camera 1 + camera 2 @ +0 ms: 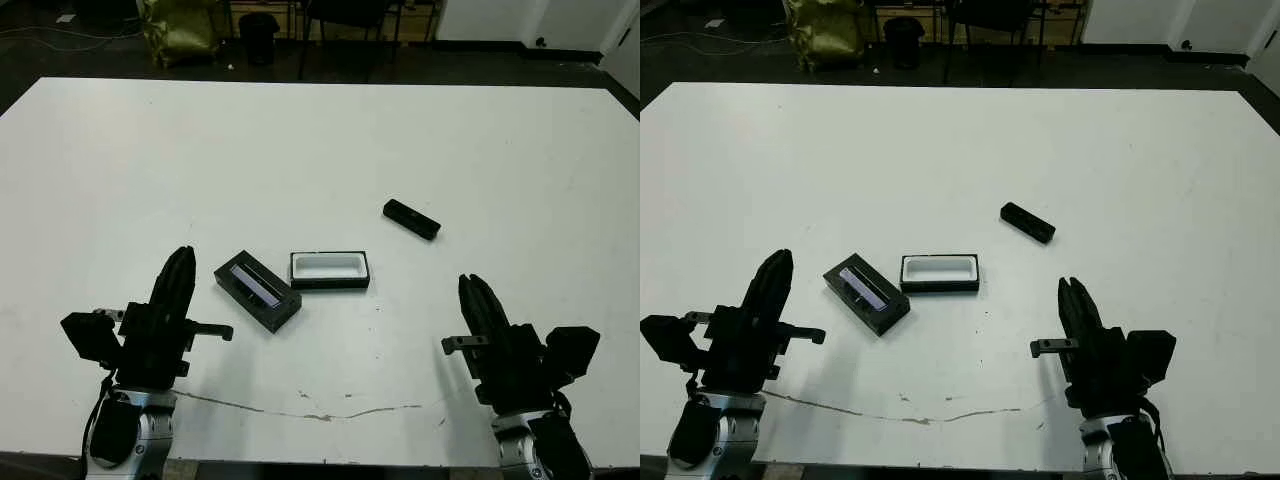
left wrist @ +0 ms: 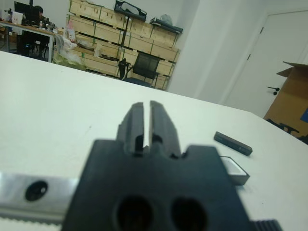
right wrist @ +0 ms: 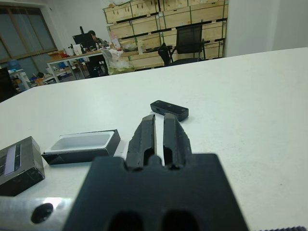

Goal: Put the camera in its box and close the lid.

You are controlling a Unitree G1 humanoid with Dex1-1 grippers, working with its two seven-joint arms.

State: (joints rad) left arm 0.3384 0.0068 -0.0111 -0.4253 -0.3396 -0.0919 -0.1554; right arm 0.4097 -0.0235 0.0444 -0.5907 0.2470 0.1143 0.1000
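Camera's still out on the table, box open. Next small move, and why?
Probably reach the right gripper forward toward the camera and open it on the way. The camera lies alone on the table, ahead of that gripper and right of the box, whose white-lined inside is empty. The lid lies apart, left of the box. Both grippers look shut and hold nothing.

head views overhead; wrist views low, forward.
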